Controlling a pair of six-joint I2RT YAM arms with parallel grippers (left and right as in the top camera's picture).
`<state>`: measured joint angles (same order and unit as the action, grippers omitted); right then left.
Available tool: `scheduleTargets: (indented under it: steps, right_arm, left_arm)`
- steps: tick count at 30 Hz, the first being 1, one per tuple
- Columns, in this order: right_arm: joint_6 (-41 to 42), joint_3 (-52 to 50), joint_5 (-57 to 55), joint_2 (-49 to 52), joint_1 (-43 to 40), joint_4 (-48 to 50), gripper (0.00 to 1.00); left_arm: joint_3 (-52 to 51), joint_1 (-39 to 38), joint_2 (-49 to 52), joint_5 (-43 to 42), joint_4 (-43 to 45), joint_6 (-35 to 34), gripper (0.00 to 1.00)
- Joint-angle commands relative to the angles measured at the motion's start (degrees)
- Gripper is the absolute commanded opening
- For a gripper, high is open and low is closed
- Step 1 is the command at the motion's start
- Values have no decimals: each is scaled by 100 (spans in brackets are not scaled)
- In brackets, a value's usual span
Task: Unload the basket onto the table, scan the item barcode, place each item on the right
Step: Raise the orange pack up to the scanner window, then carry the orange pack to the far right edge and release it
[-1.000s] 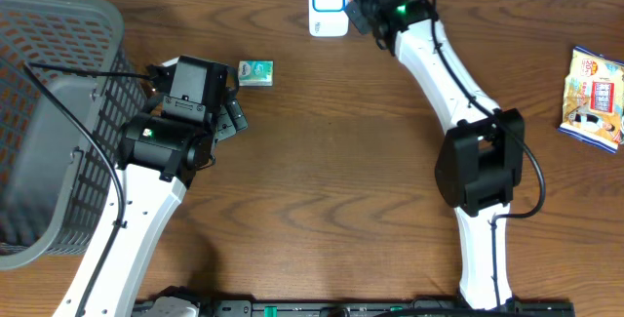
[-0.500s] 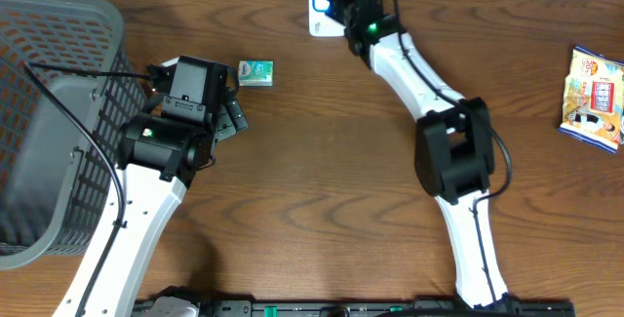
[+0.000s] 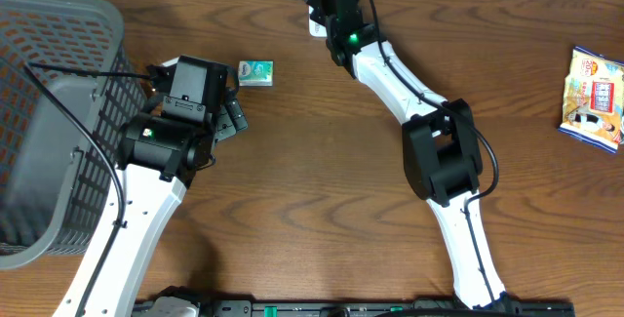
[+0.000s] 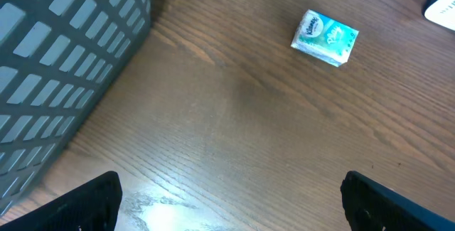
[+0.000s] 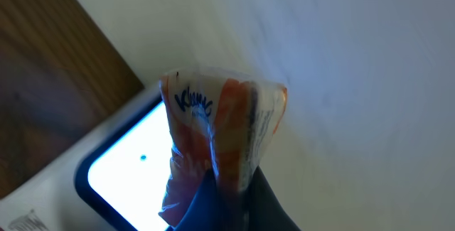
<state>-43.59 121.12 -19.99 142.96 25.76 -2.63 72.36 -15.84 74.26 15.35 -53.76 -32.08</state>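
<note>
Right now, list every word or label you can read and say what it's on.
"Kleenex", probably, in creased blue script: on the orange pack held before the scanner.
Oval logo on the green pack: too small to read.
Print on the snack bag: too small to read.
Corner label on the scanner: blurred.

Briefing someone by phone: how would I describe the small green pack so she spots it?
Start at the grey basket on the left, then move right past the left gripper. The pack lies on the table beyond it. It is boxy and mint green; the far-right snack bag is orange.
</note>
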Motion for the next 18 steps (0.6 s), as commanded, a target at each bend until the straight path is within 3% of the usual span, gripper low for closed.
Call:
scheduleTargets:
  steps: [1, 4, 11, 18]
  right_arm:
    - [1285, 111, -363, -350, -219, -291, 1]
    - [2013, 111, -345, -579, -472, -767, 1]
    - [2817, 111, -509, -1080, -1342, -2232, 1]
    - [2879, 103, -881, -1211, -2485, -4079, 1]
  left_arm:
    - [24, 17, 37, 103, -20, 57, 98]
    - [24, 17, 37, 103, -20, 57, 98]
    - [24, 17, 37, 103, -20, 57, 98]
    - [24, 17, 37, 103, -20, 57, 98]
